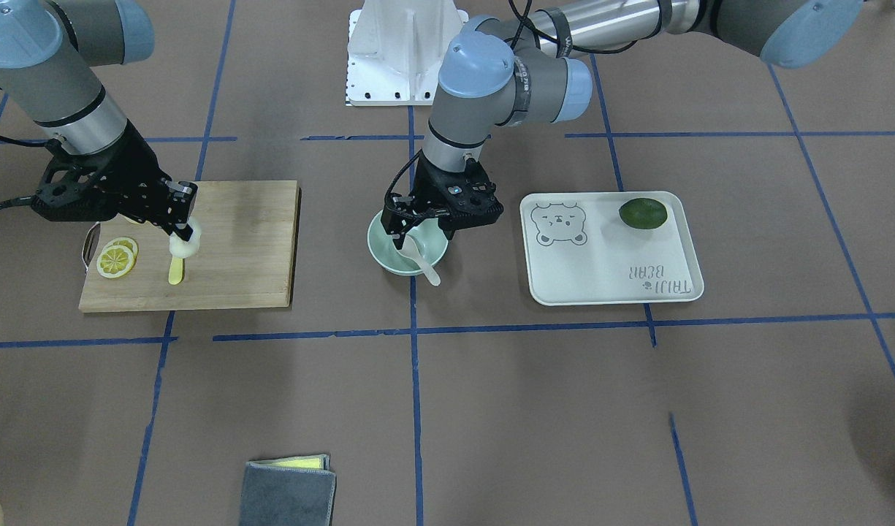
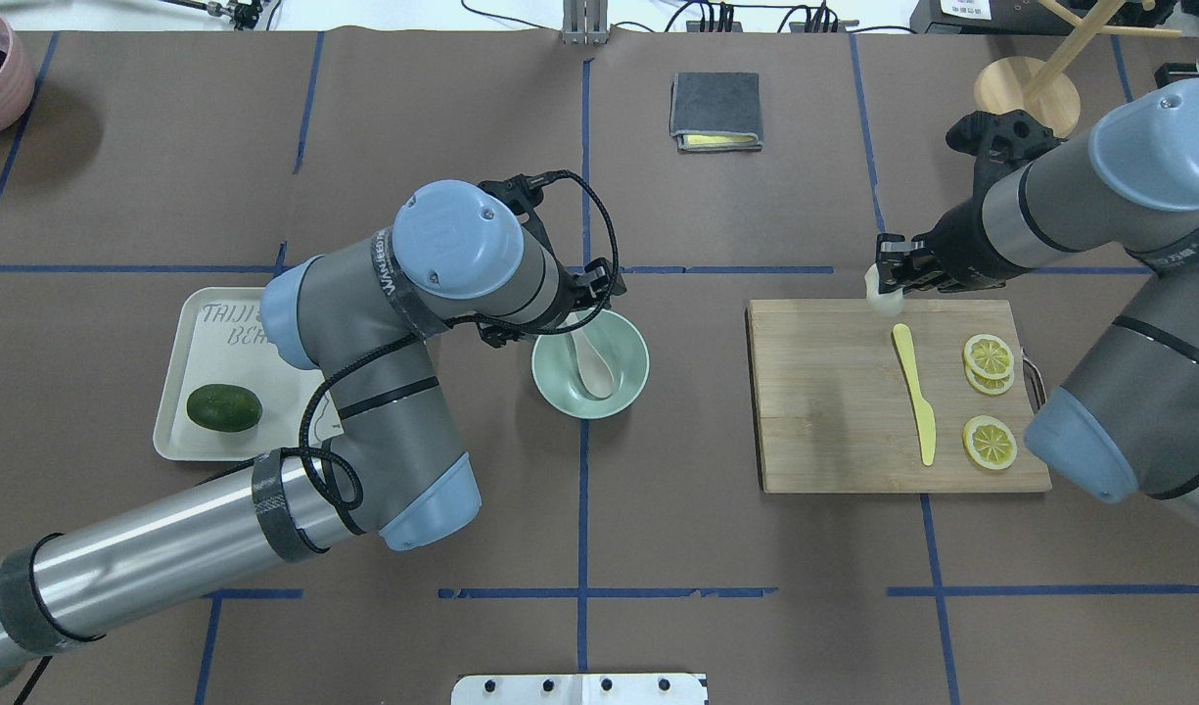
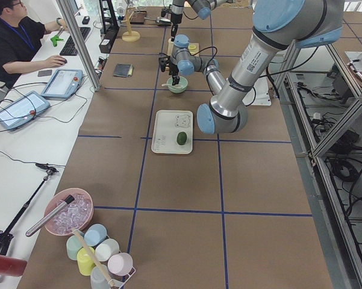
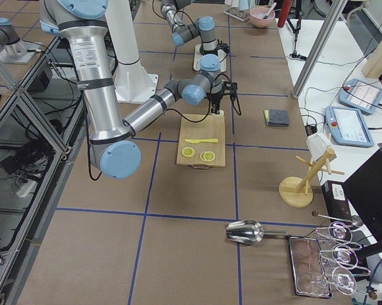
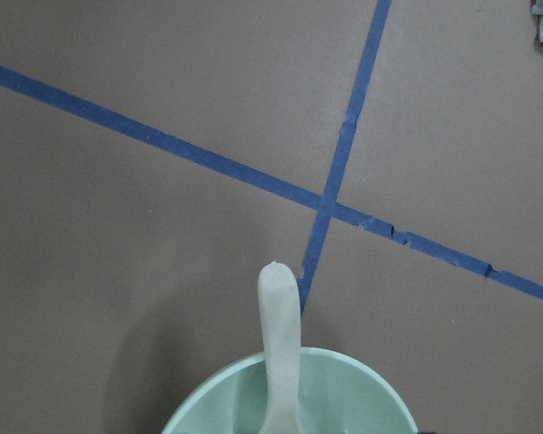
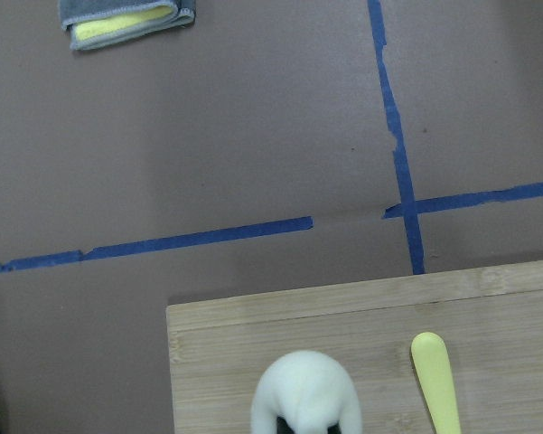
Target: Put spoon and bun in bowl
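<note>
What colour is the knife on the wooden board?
The flat plastic knife is yellow; clearest overhead.

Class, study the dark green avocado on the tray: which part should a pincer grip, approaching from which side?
Likely across the narrower middle of the avocado, coming straight down. It lies alone near a corner of the tray, long axis along the tray's long side; the short axis needs less opening, though one finger lands close to the rim.
</note>
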